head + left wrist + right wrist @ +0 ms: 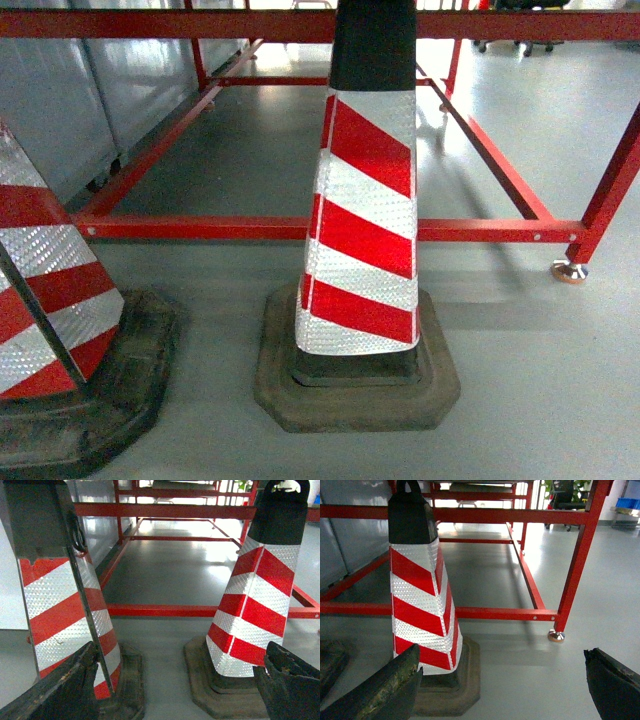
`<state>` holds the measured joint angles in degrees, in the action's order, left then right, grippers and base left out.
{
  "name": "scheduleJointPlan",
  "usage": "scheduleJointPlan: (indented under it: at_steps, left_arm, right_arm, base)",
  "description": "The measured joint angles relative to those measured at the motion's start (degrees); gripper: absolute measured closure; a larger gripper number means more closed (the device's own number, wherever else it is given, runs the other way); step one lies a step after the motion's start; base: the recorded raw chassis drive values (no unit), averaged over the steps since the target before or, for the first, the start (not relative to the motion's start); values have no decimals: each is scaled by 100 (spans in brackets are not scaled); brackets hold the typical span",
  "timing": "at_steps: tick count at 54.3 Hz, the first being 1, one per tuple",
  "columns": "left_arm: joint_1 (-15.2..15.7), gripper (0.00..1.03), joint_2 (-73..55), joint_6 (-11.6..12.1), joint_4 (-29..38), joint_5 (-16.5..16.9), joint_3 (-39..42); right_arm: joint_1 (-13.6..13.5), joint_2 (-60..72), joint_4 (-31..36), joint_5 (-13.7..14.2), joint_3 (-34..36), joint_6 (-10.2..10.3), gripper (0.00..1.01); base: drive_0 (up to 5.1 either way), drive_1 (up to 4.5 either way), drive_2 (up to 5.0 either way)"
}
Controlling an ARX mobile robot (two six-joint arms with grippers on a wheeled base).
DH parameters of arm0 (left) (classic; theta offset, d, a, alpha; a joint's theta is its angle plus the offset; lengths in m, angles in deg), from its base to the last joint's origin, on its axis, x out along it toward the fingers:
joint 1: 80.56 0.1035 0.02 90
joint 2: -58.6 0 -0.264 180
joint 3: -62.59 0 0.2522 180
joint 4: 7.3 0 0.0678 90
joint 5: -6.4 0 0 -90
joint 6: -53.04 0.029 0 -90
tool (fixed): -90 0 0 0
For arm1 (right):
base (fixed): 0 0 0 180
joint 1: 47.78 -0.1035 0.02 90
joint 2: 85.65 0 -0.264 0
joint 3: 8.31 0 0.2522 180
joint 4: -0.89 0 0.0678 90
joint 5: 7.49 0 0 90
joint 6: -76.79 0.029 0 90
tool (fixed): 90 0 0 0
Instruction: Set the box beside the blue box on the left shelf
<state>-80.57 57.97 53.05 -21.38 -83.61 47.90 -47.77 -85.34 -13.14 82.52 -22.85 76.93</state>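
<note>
Red steel shelf frame (200, 228) straight ahead: sq tube, painted, standing upright on the grey floor. Low rails run just above floor lvl, no decking at the btm tier, floor visible thru it. Corner post sits on a silver levelling foot (556, 635). Far back right, small bright-blue box (626, 502), too distant for detail, can't tell what it rests on.

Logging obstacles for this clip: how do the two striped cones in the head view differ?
The centre cone stands upright and shows nearly whole, black top to base; the left cone is cut off by the frame edge, its top unseen. The centre cone stands right in front of the red frame; the left cone sits nearer the camera. Both have red and white reflective stripes and dark, worn octagonal bases on the grey floor.
</note>
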Motion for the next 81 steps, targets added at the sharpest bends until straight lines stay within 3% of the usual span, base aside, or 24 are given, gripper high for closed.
scheduleJointPlan:
  at_steps: [81]
  left_arm:
    - [0, 5, 0, 2, -2, 2, 0]
  right_arm:
    - [0, 0, -4, 0, 0, 2, 3]
  base:
    - [0, 0, 0]
